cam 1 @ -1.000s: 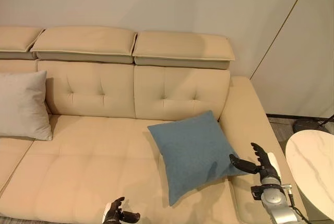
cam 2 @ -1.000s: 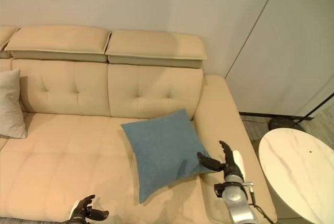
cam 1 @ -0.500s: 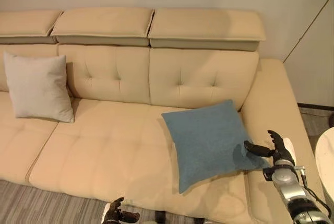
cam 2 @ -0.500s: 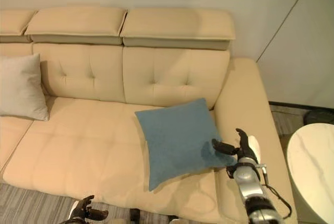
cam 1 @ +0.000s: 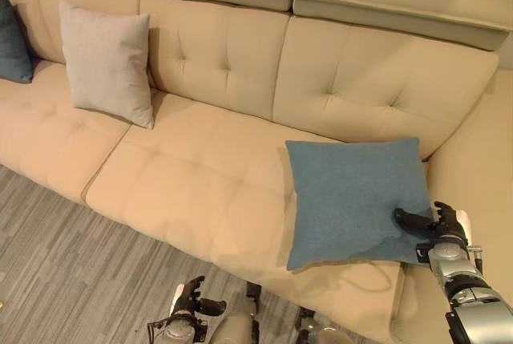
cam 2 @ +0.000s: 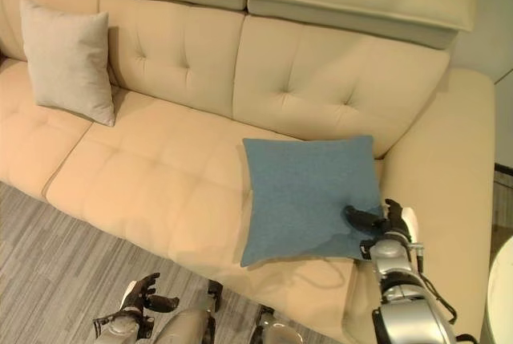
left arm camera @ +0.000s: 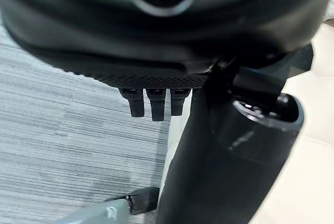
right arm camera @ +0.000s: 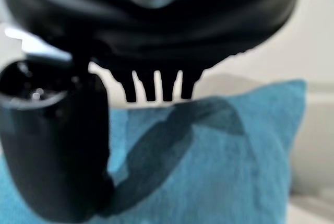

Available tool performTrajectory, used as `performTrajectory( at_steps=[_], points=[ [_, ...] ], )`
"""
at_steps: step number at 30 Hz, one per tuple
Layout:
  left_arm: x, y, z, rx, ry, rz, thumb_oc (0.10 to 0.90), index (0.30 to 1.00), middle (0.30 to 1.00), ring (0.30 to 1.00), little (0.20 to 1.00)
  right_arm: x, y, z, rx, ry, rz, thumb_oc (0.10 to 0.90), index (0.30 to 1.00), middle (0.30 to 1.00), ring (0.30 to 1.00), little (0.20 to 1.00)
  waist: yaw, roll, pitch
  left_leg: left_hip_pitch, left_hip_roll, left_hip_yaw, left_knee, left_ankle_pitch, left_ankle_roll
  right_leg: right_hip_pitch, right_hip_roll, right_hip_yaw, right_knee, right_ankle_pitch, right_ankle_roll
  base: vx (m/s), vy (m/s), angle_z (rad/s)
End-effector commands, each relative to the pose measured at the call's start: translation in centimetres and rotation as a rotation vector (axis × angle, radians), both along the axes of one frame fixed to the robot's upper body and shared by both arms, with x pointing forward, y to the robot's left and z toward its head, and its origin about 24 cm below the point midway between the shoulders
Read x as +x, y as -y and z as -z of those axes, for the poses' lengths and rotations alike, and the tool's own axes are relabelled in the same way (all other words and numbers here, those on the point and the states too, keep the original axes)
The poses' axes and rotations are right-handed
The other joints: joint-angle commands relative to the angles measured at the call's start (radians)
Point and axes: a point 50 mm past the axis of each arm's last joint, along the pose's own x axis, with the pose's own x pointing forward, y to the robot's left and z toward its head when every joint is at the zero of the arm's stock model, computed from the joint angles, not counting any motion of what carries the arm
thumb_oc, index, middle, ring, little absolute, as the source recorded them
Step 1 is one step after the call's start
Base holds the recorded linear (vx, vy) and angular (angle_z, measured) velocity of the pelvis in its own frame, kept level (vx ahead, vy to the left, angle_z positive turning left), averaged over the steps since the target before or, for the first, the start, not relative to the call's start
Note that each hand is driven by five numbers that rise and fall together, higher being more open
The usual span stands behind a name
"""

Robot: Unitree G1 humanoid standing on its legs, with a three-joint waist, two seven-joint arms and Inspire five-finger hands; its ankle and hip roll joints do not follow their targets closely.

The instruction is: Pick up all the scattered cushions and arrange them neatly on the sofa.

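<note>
A blue cushion [cam 1: 353,196] lies flat on the beige sofa's seat [cam 1: 200,167], close to the right armrest. My right hand [cam 1: 441,228] hovers open at the cushion's lower right corner, thumb stretched over its edge; the right wrist view shows the blue fabric [right arm camera: 235,172] just past the straight fingers [right arm camera: 156,91]. A light grey cushion [cam 1: 108,59] leans upright against the backrest further left. A dark blue cushion [cam 1: 12,39] stands at the far left of the sofa. My left hand [cam 1: 188,300] hangs low over the floor in front of the sofa, fingers relaxed and holding nothing.
Grey striped flooring [cam 1: 64,264] runs along the sofa's front. The wide right armrest [cam 1: 481,167] rises just beyond my right hand. Bare seat lies between the grey and blue cushions.
The whole picture has shifted as the camera swung left and down, bringing the floor and the dark blue cushion into view. The blue cushion keeps its place, but both hands have moved.
</note>
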Motion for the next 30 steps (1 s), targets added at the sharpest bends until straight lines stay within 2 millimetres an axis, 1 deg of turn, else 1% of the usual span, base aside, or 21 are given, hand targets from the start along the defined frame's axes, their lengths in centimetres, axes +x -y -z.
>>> performTrajectory(
  at_steps=[1,3,5,6,7,10,11,12,13,14,15,16,17,21,22,23,25,26,27,29,30],
  points=[
    [3.0,-0.9,-1.9,-0.005,0.144,-0.033,0.8,0.9,0.9,0.9,0.9,1.9,-3.1,-0.3,0.035,0.086,-0.117,0.8,0.9,0.9,0.9,0.9,0.001,-0.068,-0.049,0.037,-0.028,0.053,0.001,-0.101,-0.006,-0.016,-0.074,0.094,0.1,-0.118,0.047,0.03,-0.04,-0.02],
    [4.6,-1.0,-3.1,-0.023,0.226,-0.075,0.8,0.9,0.9,0.9,0.9,1.7,-4.6,0.8,0.052,0.063,-0.165,0.8,0.9,0.9,0.9,0.9,0.001,-0.072,-0.049,0.041,-0.027,0.053,0.001,-0.103,-0.006,-0.012,-0.07,0.098,0.094,-0.12,0.046,0.01,-0.021,-0.02],
    [6.0,-1.1,-4.4,-0.041,0.303,-0.113,0.8,0.9,0.9,0.9,0.9,1.5,-5.6,1.3,0.059,0.057,-0.2,0.8,0.9,0.9,0.9,0.9,-0.001,-0.077,-0.048,0.044,-0.025,0.053,0.001,-0.105,-0.006,-0.008,-0.067,0.099,0.089,-0.12,0.046,0.02,-0.052,-0.04],
    [7.6,-1.0,-5.9,-0.061,0.391,-0.153,0.8,0.9,0.9,0.9,0.9,1.3,-6.6,1.8,0.07,0.057,-0.223,0.8,0.9,0.9,0.9,0.9,-0.004,-0.083,-0.046,0.044,-0.024,0.052,0.001,-0.107,-0.006,-0.009,-0.065,0.101,0.084,-0.119,0.046,0.01,-0.044,-0.03],
    [7.6,-1.0,-5.9,-0.061,0.391,-0.153,0.8,0.9,0.9,0.9,0.9,1.3,-6.6,1.8,0.07,0.057,-0.223,0.8,0.9,0.9,0.9,0.9,-0.004,-0.083,-0.046,0.044,-0.024,0.052,0.001,-0.107,-0.006,-0.009,-0.065,0.101,0.084,-0.119,0.046,0.0,-0.038,-0.06],
    [9.7,-0.4,-7.8,-0.107,0.497,-0.198,0.8,0.9,0.9,0.9,0.9,1.4,-8.1,2.3,0.087,0.06,-0.26,0.8,0.9,0.9,0.9,0.9,-0.01,-0.091,-0.039,0.037,-0.023,0.056,0.001,-0.108,-0.004,-0.019,-0.064,0.11,0.082,-0.115,0.048,-0.03,-0.019,-0.07],
    [10.9,0.1,-8.9,-0.133,0.543,-0.213,0.8,0.9,0.9,0.9,0.9,1.6,-9.1,2.4,0.1,0.065,-0.277,0.8,0.9,0.9,0.9,0.9,-0.015,-0.095,-0.032,0.03,-0.022,0.059,0.001,-0.107,-0.002,-0.035,-0.063,0.117,0.085,-0.112,0.048,-0.05,-0.012,-0.12],
    [11.4,0.4,-9.3,-0.139,0.559,-0.211,0.8,0.9,0.9,0.9,0.9,1.7,-9.7,2.5,0.11,0.07,-0.286,0.8,0.9,0.9,0.9,0.9,-0.017,-0.098,-0.028,0.025,-0.021,0.061,0.001,-0.107,-0.001,-0.044,-0.062,0.122,0.087,-0.11,0.048,-0.04,-0.006,-0.11],
    [11.4,0.4,-9.3,-0.139,0.559,-0.211,0.8,0.9,0.9,0.9,0.9,1.7,-9.7,2.5,0.11,0.071,-0.286,0.8,0.9,0.9,0.9,0.9,-0.017,-0.098,-0.028,0.025,-0.021,0.061,0.001,-0.107,-0.001,-0.045,-0.062,0.123,0.088,-0.11,0.048,-0.06,0.003,-0.14],
    [12.5,0.8,-10.2,-0.146,0.592,-0.211,0.8,0.9,0.9,0.9,0.9,2.0,-10.7,2.4,0.127,0.086,-0.302,0.8,0.9,0.9,0.9,0.9,-0.026,-0.104,-0.017,0.011,-0.018,0.071,0.001,-0.106,0.001,-0.072,-0.061,0.136,0.098,-0.105,0.048,-0.05,0.005,-0.14],
    [12.5,0.8,-10.2,-0.146,0.592,-0.211,0.8,0.9,0.9,0.9,0.9,2.0,-10.7,2.4,0.127,0.086,-0.302,0.8,0.9,0.9,0.9,0.9,-0.025,-0.104,-0.017,0.011,-0.018,0.071,0.001,-0.106,0.001,-0.072,-0.061,0.136,0.098,-0.105,0.048,-0.07,0.007,-0.23],
    [12.9,1.0,-10.5,-0.15,0.6,-0.207,0.8,0.9,0.9,0.9,0.9,2.3,-11.2,2.3,0.134,0.095,-0.313,0.8,0.9,0.9,0.9,0.9,-0.029,-0.108,-0.012,0.003,-0.016,0.076,0.001,-0.105,0.002,-0.087,-0.06,0.143,0.104,-0.102,0.048,-0.05,0.012,-0.26],
    [13.8,1.4,-11.2,-0.157,0.619,-0.207,0.8,0.9,0.9,0.9,0.9,2.9,-12.3,1.9,0.14,0.119,-0.347,0.8,0.9,0.9,0.9,0.9,-0.038,-0.117,-0.003,-0.011,-0.013,0.088,0.001,-0.103,0.004,-0.115,-0.057,0.156,0.114,-0.096,0.049,-0.05,0.012,-0.28],
    [14.6,1.6,-12.0,-0.158,0.642,-0.199,0.8,0.9,0.9,0.9,0.9,3.3,-12.8,1.5,0.136,0.135,-0.367,0.8,0.9,0.9,0.9,0.9,-0.044,-0.126,0.0,-0.025,-0.009,0.097,0.001,-0.102,0.006,-0.138,-0.055,0.167,0.118,-0.09,0.049,-0.03,-0.003,-0.19],
    [15.9,2.5,-13.4,-0.186,0.686,-0.186,0.8,0.9,0.9,0.9,0.9,4.1,-13.9,0.4,0.138,0.182,-0.407,0.8,0.9,0.9,0.9,0.9,-0.056,-0.14,0.009,-0.047,-0.004,0.109,0.001,-0.099,0.007,-0.17,-0.052,0.184,0.122,-0.078,0.051,-0.03,-0.005,-0.11],
    [15.9,2.5,-13.4,-0.186,0.686,-0.186,0.8,0.9,0.9,0.9,0.9,4.1,-13.9,0.4,0.138,0.182,-0.407,0.8,0.9,0.9,0.9,0.9,-0.056,-0.14,0.009,-0.047,-0.004,0.109,0.001,-0.099,0.007,-0.17,-0.052,0.184,0.122,-0.078,0.051,-0.03,-0.002,-0.12],
    [16.6,3.1,-14.3,-0.211,0.716,-0.181,0.8,0.9,0.9,0.9,0.9,4.6,-14.5,-0.1,0.145,0.209,-0.421,0.8,0.9,0.9,0.9,0.9,-0.062,-0.147,0.014,-0.059,-0.002,0.117,0.001,-0.097,0.008,-0.187,-0.051,0.194,0.123,-0.071,0.053,-0.01,-0.004,-0.22],
    [17.3,3.8,-15.4,-0.252,0.758,-0.179,0.8,0.9,0.9,0.9,0.9,5.1,-15.1,-0.8,0.154,0.24,-0.432,0.8,0.9,0.9,0.9,0.9,-0.068,-0.15,0.021,-0.07,-0.001,0.123,0.001,-0.097,0.009,-0.205,-0.05,0.201,0.126,-0.064,0.055,-0.01,-0.01,-0.24],
    [17.3,3.8,-15.4,-0.252,0.758,-0.179,0.8,0.9,0.9,0.9,0.9,5.1,-15.1,-0.8,0.154,0.24,-0.432,0.8,0.9,0.9,0.9,0.9,-0.067,-0.15,0.021,-0.07,-0.001,0.123,0.001,-0.097,0.009,-0.205,-0.05,0.201,0.126,-0.064,0.055,-0.01,-0.006,-0.21],
    [17.9,4.6,-16.4,-0.284,0.786,-0.168,0.8,0.9,0.9,0.9,0.9,5.7,-15.8,-1.5,0.161,0.271,-0.451,0.8,0.9,0.9,0.9,0.9,-0.075,-0.152,0.029,-0.082,0.001,0.129,0.001,-0.095,0.009,-0.223,-0.05,0.207,0.129,-0.06,0.057,-0.01,0.0,-0.11],
    [18.4,5.5,-16.9,-0.306,0.792,-0.151,0.8,0.9,0.9,0.9,0.9,6.1,-16.4,-2.1,0.161,0.29,-0.471,0.8,0.9,0.9,0.9,0.9,-0.082,-0.153,0.033,-0.091,0.002,0.133,0.001,-0.095,0.01,-0.235,-0.05,0.212,0.13,-0.057,0.059,0.0,0.0,-0.04]
  ],
)
